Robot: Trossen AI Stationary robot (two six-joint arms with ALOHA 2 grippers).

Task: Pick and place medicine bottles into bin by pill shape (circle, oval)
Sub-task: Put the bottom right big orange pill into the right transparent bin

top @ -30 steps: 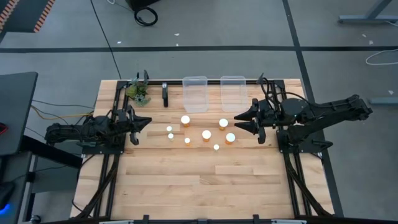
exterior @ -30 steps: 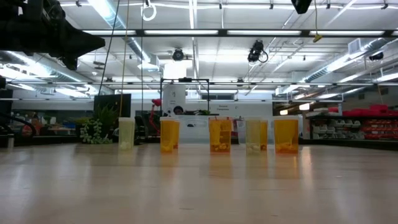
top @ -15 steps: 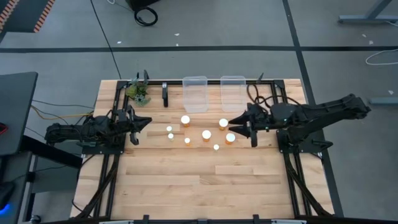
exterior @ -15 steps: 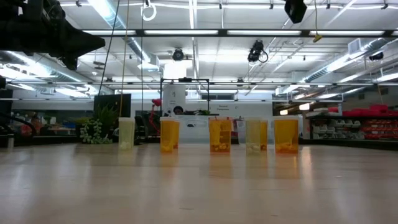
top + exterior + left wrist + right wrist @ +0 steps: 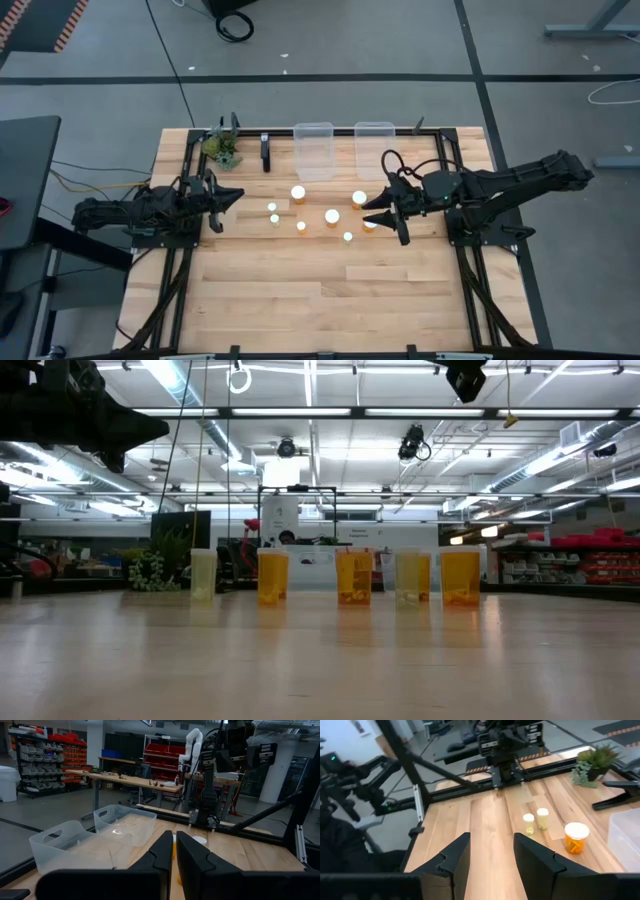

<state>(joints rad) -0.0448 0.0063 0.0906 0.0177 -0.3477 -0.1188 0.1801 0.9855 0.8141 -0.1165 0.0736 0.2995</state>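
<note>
Several medicine bottles, amber with white caps, stand upright on the wooden table (image 5: 300,290): wider ones (image 5: 298,193) (image 5: 359,198) (image 5: 332,215) and smaller ones (image 5: 272,207) (image 5: 348,237). In the low view they stand in a row (image 5: 353,578). My right gripper (image 5: 372,213) hovers open above the rightmost bottle (image 5: 370,225), which it partly hides. The right wrist view has nothing between its fingers (image 5: 492,855), with bottles (image 5: 576,837) farther off. My left gripper (image 5: 228,196) waits shut at the table's left side, level (image 5: 173,852).
Two clear plastic bins (image 5: 313,150) (image 5: 374,145) stand side by side at the table's far edge, behind the bottles. A green plant sprig (image 5: 222,148) and a black clamp (image 5: 265,152) are at the far left. Bare wood lies toward the near edge.
My right gripper has moved toward the table's left, in over the right end of the bottle group, sinking and tipping its fingers somewhat downward. In the low view it comes into sight from the top. The bottles have not moved.
</note>
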